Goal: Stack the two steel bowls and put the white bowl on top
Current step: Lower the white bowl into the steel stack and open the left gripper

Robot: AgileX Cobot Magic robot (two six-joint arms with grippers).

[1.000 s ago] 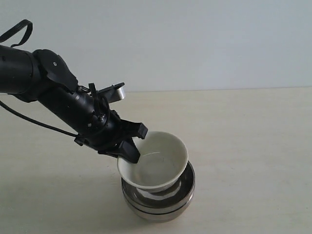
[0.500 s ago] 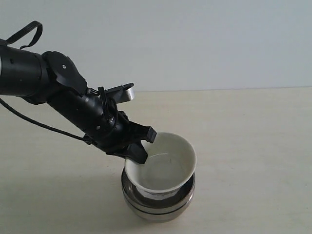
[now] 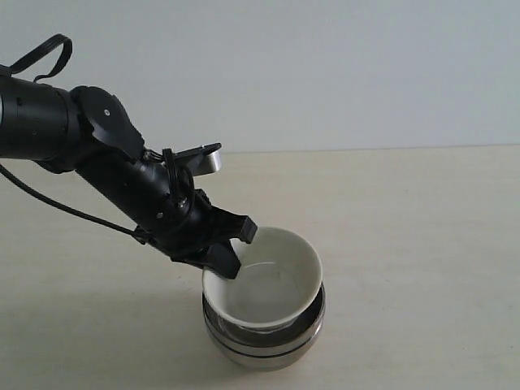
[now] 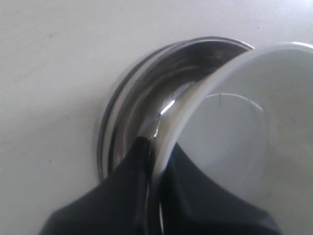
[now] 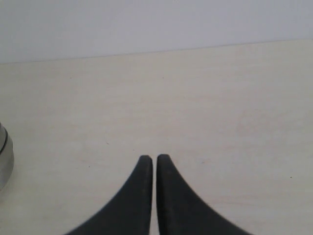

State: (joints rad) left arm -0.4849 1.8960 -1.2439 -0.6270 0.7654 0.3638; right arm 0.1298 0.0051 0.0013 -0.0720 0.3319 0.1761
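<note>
The two steel bowls (image 3: 264, 341) sit nested one inside the other on the table near the front of the exterior view. The white bowl (image 3: 268, 284) lies inside the upper steel bowl, slightly tilted. My left gripper (image 3: 230, 256) is shut on the white bowl's left rim, one finger inside and one outside. The left wrist view shows the white bowl (image 4: 244, 132) against the steel bowls' shiny inner wall (image 4: 166, 93), with my left gripper (image 4: 157, 154) pinching the rim. My right gripper (image 5: 155, 159) is shut on nothing above bare table; it is out of the exterior view.
A pale wooden table (image 3: 422, 227) runs back to a plain light wall. In the right wrist view a steel bowl edge (image 5: 4, 156) shows at the frame's side.
My left gripper has shifted the white bowl slightly rightward in the steel stack.
</note>
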